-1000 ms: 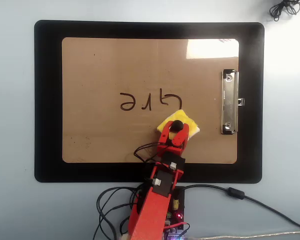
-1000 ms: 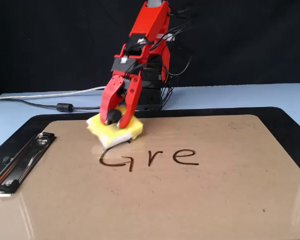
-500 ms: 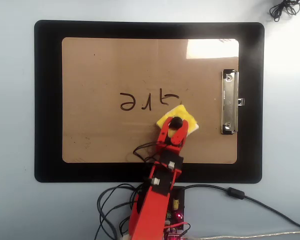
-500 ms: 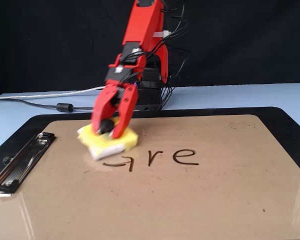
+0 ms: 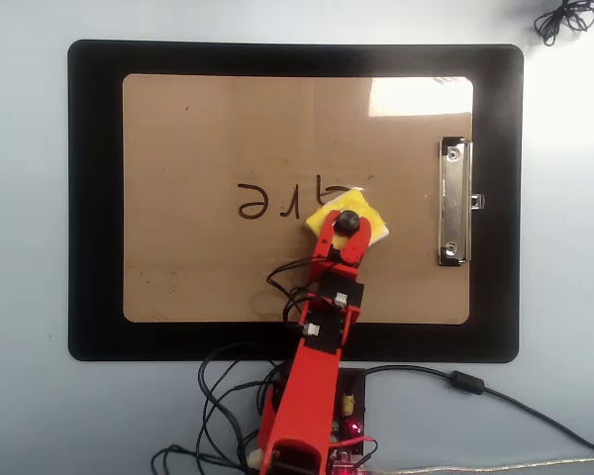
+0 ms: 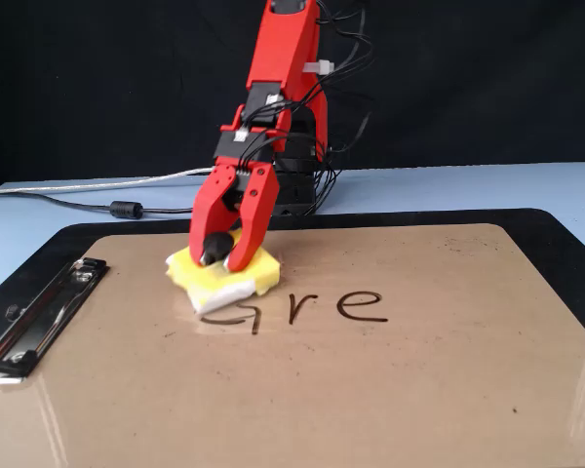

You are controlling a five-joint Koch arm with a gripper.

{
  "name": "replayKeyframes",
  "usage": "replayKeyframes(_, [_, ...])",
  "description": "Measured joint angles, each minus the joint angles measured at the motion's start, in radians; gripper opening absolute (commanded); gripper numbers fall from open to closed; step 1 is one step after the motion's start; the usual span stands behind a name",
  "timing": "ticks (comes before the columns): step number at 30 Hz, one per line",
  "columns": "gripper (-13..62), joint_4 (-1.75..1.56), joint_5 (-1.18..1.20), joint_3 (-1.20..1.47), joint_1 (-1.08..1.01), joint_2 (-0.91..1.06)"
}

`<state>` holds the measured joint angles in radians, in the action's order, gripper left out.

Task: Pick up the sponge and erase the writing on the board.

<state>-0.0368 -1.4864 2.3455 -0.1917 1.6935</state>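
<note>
1 pincer (image 6: 220, 257) gripping sponge (image 6: 258, 276) knob, sponge touching writing (image 6: 336, 305) on board (image 6: 419, 390).

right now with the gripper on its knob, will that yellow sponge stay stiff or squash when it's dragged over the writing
The sponge looks soft and light; its edges seem uneven under the gripper, so it will probably squash. The board looks glossy, so it should slide over the writing, perhaps twisting around the knob.
</note>
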Motion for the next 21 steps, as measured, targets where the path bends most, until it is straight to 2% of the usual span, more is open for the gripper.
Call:
replayKeyframes(3, [-8.1,-0.031,-0.006,-0.061,-0.005,-0.081])
replayKeyframes(6, [-8.1,-0.057,-0.008,0.046,-0.035,0.002])
replayKeyframes(9, [-8.1,-0.057,-0.008,0.276,-0.046,0.207])
replayKeyframes(10, [-8.1,-0.055,-0.008,0.388,-0.052,0.339])
replayKeyframes(14, [-8.1,-0.035,-0.002,0.517,-0.037,0.551])
replayKeyframes(18, [-8.1,-0.032,-0.009,0.456,-0.015,0.474])
replayKeyframes(21, [-8.0,-0.032,-0.011,0.241,0.005,0.252])
